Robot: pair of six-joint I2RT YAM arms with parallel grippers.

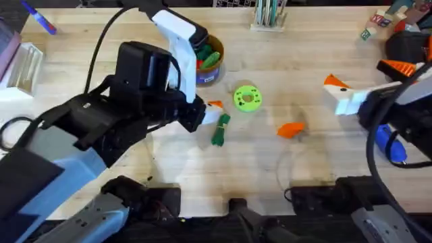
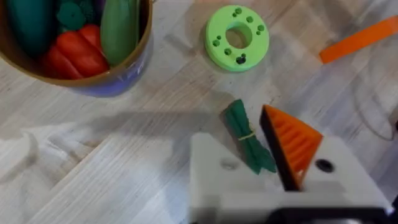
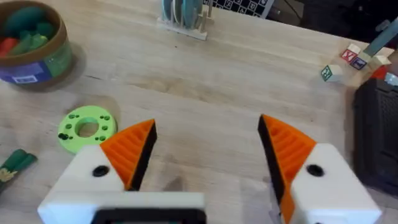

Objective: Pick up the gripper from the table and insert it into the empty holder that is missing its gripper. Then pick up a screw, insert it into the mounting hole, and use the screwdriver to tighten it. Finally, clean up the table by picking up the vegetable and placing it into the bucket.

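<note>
Wooden table (image 1: 317,169) carries all items, its light planks bare across the centre. Left arm (image 1: 101,128), large and dark, reaches over the near left part of the table. Bucket (image 1: 210,62), brown with a blue label, stands behind the left arm's white wrist and holds red and green toy vegetables; the left wrist view shows part of it.

Right gripper (image 3: 205,155) hangs at the table's right side with its white fingers and orange pads spread wide, holding nothing. Left gripper (image 1: 214,108) sits just above the loose vegetable; its wrist view shows one orange pad (image 2: 292,146), and whether it is open or closed cannot be told.

Green disc (image 1: 246,98), ringed with small holes, lies right of the bucket and well clear of both grippers. Green vegetable (image 1: 221,129), a thin leafy bundle, lies on the table just below the left gripper, close beside the orange pad (image 2: 249,140). Orange part (image 1: 291,129), a loose piece, rests at mid-table, right of the vegetable.
</note>
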